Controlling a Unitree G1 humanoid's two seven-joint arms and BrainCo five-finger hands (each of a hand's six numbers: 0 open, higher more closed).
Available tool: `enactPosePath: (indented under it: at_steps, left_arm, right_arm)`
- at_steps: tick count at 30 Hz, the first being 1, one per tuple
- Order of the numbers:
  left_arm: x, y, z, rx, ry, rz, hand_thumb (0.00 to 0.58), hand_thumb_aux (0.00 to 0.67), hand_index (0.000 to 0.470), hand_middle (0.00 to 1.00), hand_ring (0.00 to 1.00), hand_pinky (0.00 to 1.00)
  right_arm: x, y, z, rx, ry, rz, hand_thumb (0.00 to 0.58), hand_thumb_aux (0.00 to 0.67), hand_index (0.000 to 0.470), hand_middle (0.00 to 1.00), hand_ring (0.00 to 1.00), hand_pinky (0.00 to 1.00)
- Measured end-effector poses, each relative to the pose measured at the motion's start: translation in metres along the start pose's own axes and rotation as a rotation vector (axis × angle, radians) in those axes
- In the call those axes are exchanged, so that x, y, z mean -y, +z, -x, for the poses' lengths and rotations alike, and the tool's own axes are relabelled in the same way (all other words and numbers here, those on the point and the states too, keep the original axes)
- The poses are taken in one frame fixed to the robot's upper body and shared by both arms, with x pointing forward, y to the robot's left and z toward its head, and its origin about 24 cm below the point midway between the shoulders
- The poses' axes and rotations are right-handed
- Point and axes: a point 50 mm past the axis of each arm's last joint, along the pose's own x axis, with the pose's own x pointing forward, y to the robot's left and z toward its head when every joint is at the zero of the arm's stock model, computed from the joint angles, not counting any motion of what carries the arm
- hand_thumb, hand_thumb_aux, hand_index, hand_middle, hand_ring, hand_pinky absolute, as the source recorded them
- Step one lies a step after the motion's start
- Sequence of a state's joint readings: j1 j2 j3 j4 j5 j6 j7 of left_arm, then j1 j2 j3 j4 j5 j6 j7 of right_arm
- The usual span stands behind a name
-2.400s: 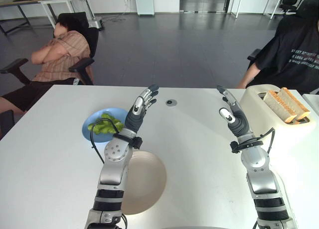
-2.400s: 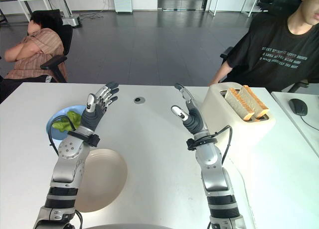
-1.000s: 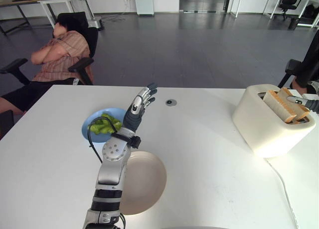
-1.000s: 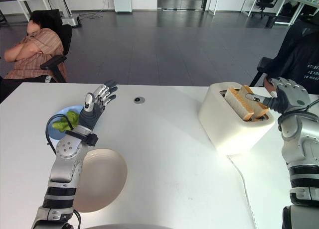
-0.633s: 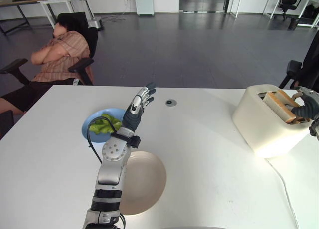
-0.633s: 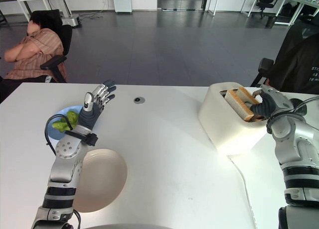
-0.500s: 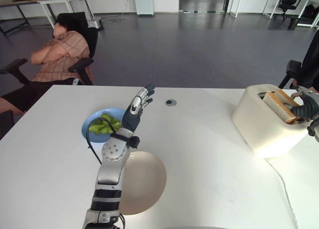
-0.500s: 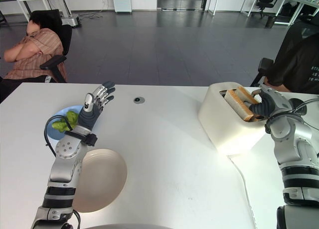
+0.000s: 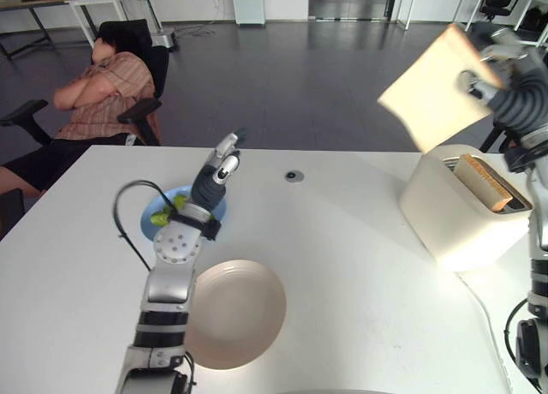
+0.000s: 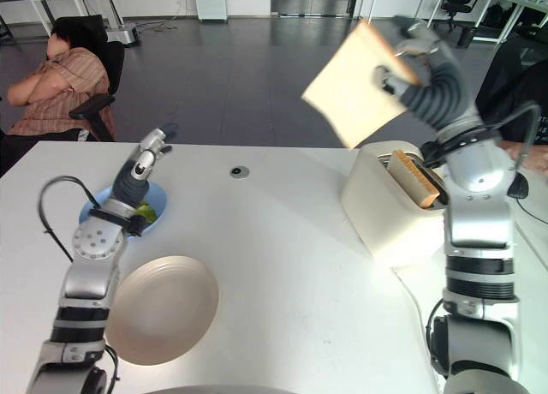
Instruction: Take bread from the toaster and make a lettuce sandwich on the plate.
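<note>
Fingers (image 10: pixel 413 43) of right hand (image 10: pixel 430 90) pinching flat, squarish bread slice (image 10: pixel 347 90), seemingly smooth-faced

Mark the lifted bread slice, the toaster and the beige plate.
bread slice (image 9: pixel 428 92), left eye view, middle of its face
toaster (image 9: pixel 445 218), left eye view, front wall
plate (image 9: pixel 248 313), left eye view, bare centre
</note>
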State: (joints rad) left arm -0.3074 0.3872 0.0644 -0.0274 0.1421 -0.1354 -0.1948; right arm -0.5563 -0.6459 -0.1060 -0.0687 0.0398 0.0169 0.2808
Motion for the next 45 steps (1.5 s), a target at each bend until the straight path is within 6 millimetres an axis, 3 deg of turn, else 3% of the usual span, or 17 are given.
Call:
enactPosePath:
  at_steps: [3,5,8,11,16,23,29,30,31,32,37,43,45]
  left_arm:
    - [-0.029,-0.004,-0.004,-0.022,0.04,-0.337,0.0,0.0,0.0,0.0,0.0,0.0]
    - [-0.046,-0.01,-0.006,-0.043,0.046,-0.623,0.0,0.0,0.0,0.0,0.0,0.0]
    - [-0.062,-0.018,-0.009,-0.067,0.027,-0.93,0.0,0.0,0.0,0.0,0.0,0.0]
    - [-0.07,-0.032,-0.009,-0.121,-0.017,-1.132,0.0,0.0,0.0,0.0,0.0,0.0]
    - [-0.077,-0.048,-0.005,-0.186,-0.045,-1.241,0.0,0.0,0.0,0.0,0.0,0.0]
    - [-0.078,-0.058,-0.003,-0.218,-0.065,-1.261,0.0,0.0,0.0,0.0,0.0,0.0]
    - [-0.075,-0.06,-0.002,-0.223,-0.078,-1.255,0.0,0.0,0.0,0.0,0.0,0.0]
    - [-0.075,-0.06,-0.002,-0.222,-0.08,-1.255,0.0,0.0,0.0,0.0,0.0,0.0]
    - [-0.075,-0.06,-0.002,-0.221,-0.08,-1.254,0.0,0.0,0.0,0.0,0.0,0.0]
    - [-0.075,-0.06,-0.002,-0.221,-0.08,-1.253,0.0,0.0,0.0,0.0,0.0,0.0]
    - [-0.072,-0.06,-0.003,-0.214,-0.091,-1.25,0.0,0.0,0.0,0.0,0.0,0.0]
    - [-0.063,-0.073,0.003,-0.258,-0.182,-1.228,0.0,0.0,0.0,0.0,0.0,0.0]
    - [-0.057,-0.085,0.009,-0.327,-0.276,-1.212,0.0,0.0,0.0,0.0,0.0,0.0]
  right_arm:
    - [-0.043,0.0,0.001,-0.02,0.138,-0.132,0.58,0.67,0.47,0.0,0.0,0.0]
    - [-0.082,0.004,0.005,-0.028,0.248,-0.234,0.58,0.67,0.47,0.0,0.0,0.0]
    - [-0.137,0.008,0.014,-0.061,0.404,-0.337,0.58,0.67,0.47,0.0,0.0,0.0]
    - [-0.172,0.017,0.021,-0.061,0.481,-0.387,0.58,0.67,0.47,0.0,0.0,0.0]
    - [-0.222,0.028,0.04,-0.078,0.635,-0.435,0.58,0.67,0.47,0.0,0.0,0.0]
    - [-0.289,0.03,0.077,-0.109,0.907,-0.395,0.58,0.67,0.47,0.0,0.0,0.0]
    - [-0.312,0.023,0.089,-0.096,0.97,-0.331,0.58,0.67,0.47,0.0,0.0,0.0]
    - [-0.315,0.021,0.09,-0.093,0.973,-0.317,0.572,0.594,0.417,0.0,0.0,0.0]
    - [-0.316,0.021,0.089,-0.078,0.971,-0.3,0.346,0.244,0.171,0.0,0.0,0.0]
    - [-0.317,0.021,0.088,-0.068,0.975,-0.289,0.0,0.0,0.0,0.0,0.0,0.0]
    - [-0.314,0.017,0.082,-0.043,0.951,-0.233,0.0,0.0,0.0,0.0,0.0,0.0]
    - [-0.279,0.01,0.041,-0.03,0.781,-0.175,0.0,0.0,0.0,0.0,0.0,0.0]
    - [-0.259,0.008,0.022,-0.03,0.688,-0.166,0.0,0.0,0.0,0.0,0.0,0.0]
